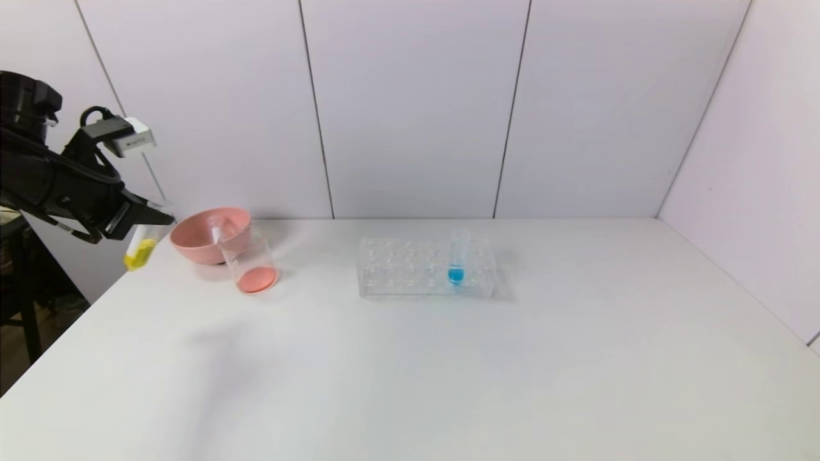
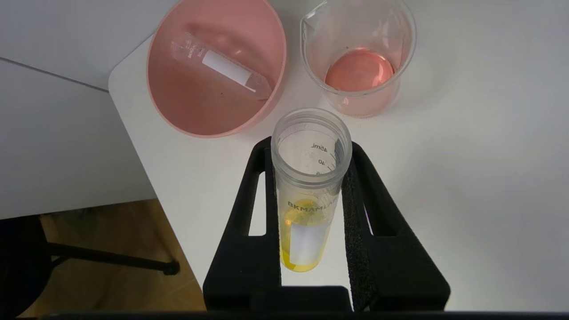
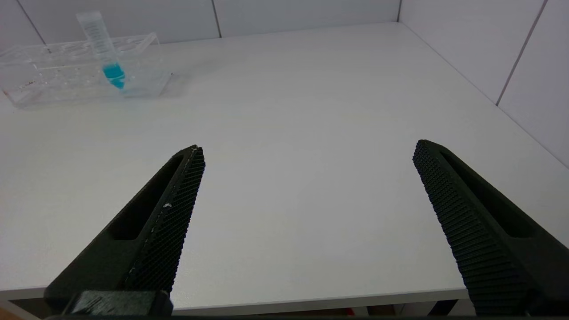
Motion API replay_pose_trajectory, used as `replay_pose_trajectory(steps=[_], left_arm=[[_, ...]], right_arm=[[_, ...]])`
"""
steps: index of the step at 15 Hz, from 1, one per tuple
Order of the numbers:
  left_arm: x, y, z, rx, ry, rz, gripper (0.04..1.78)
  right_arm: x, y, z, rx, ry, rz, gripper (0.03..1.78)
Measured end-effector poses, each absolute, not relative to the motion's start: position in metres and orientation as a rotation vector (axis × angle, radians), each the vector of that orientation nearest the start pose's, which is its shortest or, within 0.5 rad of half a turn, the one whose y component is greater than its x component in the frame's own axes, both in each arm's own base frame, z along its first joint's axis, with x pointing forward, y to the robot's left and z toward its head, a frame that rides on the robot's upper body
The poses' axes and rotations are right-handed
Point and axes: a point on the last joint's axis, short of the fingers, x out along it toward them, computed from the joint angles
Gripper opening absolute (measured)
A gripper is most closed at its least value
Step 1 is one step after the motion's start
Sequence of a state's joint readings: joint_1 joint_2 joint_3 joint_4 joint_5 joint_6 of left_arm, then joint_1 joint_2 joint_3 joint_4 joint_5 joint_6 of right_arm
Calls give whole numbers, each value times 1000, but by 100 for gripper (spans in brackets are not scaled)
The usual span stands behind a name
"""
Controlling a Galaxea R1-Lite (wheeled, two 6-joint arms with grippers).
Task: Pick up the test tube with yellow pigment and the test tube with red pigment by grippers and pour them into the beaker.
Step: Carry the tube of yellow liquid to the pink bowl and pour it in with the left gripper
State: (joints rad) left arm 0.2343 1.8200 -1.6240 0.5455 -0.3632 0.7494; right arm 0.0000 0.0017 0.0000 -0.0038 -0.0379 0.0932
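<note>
Yellow pigment is seen in the test tube (image 2: 306,200) pinched by the left gripper (image 2: 309,213) beside the pink bowl (image 2: 178,111) and beaker (image 2: 360,95); the right gripper (image 3: 306,186) is spread wide.

The yellow tube (image 2: 306,195) in the left wrist view bears "BKMAMLA…" — cut off — and scale marks "45mL" and "40".
</note>
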Motion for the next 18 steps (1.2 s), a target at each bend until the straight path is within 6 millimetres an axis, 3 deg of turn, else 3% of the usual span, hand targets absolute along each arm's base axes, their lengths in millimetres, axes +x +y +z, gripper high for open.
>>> replay_pose_trajectory(steps=[8, 18], left_arm=[[354, 33, 278, 660, 749, -413, 42], [375, 0, 253, 958, 893, -383, 42]], right_arm=[[-23, -1, 76, 93, -4, -38, 171], [-23, -1, 76, 93, -4, -38, 171]])
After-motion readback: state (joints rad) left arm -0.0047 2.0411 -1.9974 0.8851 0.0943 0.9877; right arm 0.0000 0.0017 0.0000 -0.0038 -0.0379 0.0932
